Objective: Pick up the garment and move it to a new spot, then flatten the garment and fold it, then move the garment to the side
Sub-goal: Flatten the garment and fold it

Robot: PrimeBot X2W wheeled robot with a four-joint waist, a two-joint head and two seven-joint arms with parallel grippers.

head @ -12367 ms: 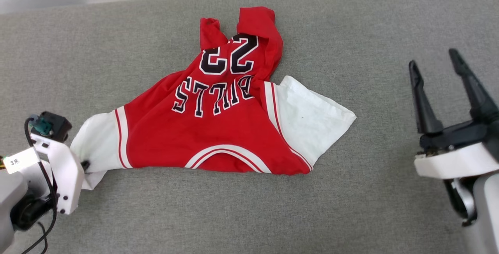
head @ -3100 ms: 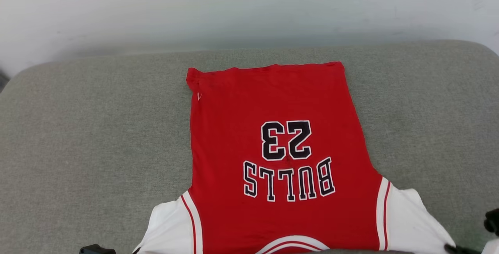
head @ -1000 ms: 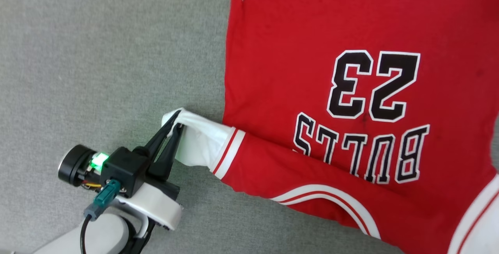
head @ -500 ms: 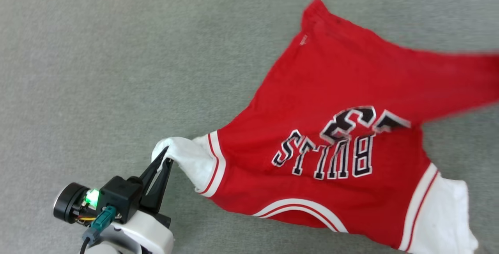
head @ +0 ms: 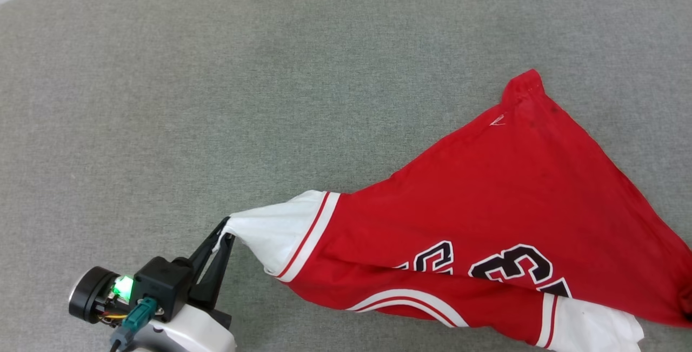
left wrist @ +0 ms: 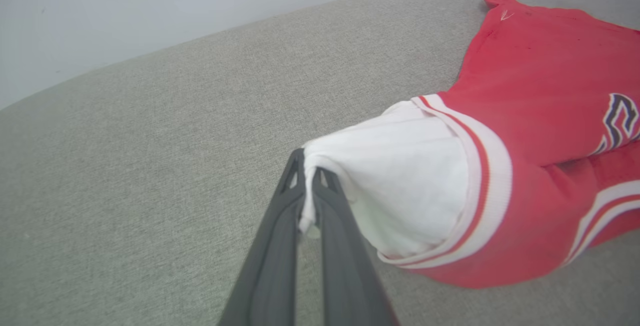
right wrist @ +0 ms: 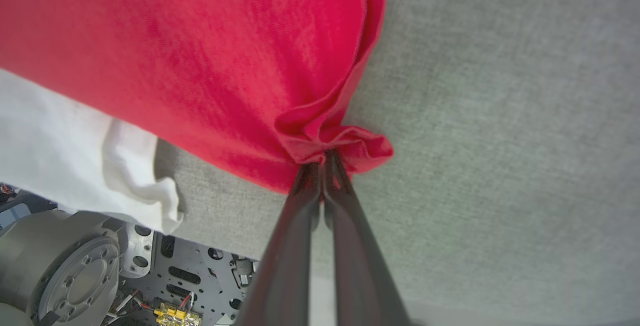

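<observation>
Lying partly spread on the grey fabric-covered surface, toward the right and near edge in the head view, the garment is showing its printed side up, with the number half swallowed by a long crease and the red body tapering to one corner at the far side. It is not sitting flat: cloth is bunching above the striped neckline trim, and the right white sleeve is crumpling at the near edge. The left white sleeve is being drawn out taut by the left fingers, which are clenched on its very edge. The right fingers are pinched tight on a gathered red corner of the body, close over the surface, with the robot's base showing beyond that edge.

Judging from this, the robot is working through the moving and flattening part, with folding not yet begun. The next move is likely the right fingers letting go of the red corner, then closing again, while the left fingers keep hold of the sleeve and the crease across the number stays; uneven tension is risking a fresh twist
</observation>
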